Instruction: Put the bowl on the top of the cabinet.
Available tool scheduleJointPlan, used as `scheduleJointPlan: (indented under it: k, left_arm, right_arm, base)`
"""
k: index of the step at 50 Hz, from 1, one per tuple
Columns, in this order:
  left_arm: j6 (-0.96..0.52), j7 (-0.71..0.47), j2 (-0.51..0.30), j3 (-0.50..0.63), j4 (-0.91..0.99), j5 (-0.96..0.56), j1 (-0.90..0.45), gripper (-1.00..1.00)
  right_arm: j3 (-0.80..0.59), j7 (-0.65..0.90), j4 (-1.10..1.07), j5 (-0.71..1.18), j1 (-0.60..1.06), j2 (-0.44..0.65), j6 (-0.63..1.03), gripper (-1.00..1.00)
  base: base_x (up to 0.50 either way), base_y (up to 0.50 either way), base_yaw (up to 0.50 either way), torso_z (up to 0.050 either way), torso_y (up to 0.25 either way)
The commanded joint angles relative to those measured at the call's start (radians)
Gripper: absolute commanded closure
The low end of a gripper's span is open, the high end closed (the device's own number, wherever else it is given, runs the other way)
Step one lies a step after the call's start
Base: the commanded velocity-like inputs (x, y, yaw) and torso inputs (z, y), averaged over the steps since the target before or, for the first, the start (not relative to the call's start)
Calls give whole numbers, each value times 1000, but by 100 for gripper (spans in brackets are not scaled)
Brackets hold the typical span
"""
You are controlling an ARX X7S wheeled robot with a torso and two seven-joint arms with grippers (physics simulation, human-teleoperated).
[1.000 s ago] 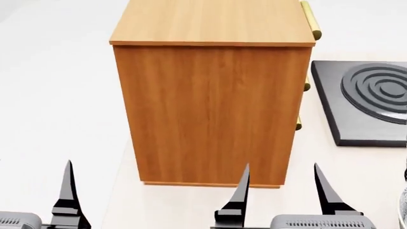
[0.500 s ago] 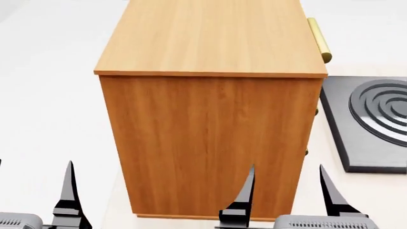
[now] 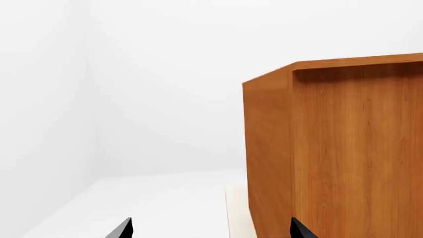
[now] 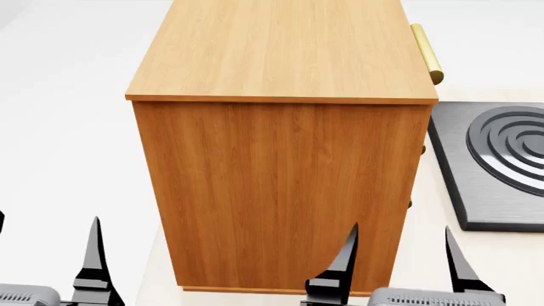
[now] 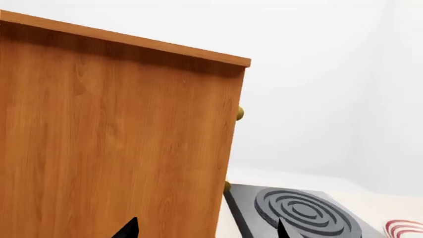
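The cabinet (image 4: 285, 191) blocks ahead (bare top (image 4: 285, 48) above).

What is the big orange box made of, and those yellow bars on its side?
The cabinet looks like wood or wood-look board: orange-brown grain runs down its side, with a paler, matte top. Its bar handles look like brass, being yellow and slightly shiny. As this is a rendered scene, these are only appearances.

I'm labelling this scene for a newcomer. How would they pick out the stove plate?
Find the tall orange-brown wooden cabinet filling the head view. On the pale counter to the right of it lies a flat dark grey square slab, the only thing with raised concentric rings on top.
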Motion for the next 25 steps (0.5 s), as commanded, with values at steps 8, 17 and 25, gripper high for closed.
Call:
scheduleJointPlan:
  k: [8, 17, 25]
  left_arm:
    - [4, -5, -1, 9, -27, -9, -13, -100]
    - [7, -10, -5, 9, -33, -11, -15, -100]
    - [13, -13, -6, 13, -40, -12, -15, -100]
  right_arm:
    - [70, 25, -205, -41, 2, 72, 351, -100]
    - [201, -34, -314, 24, -48, 127, 529, -100]
    - [266, -62, -406, 57, -62, 153, 679, -100]
  base:
    - [0, 0, 0, 0, 0]
    - [0, 0, 0, 0, 0]
    - [0, 0, 0, 0, 0]
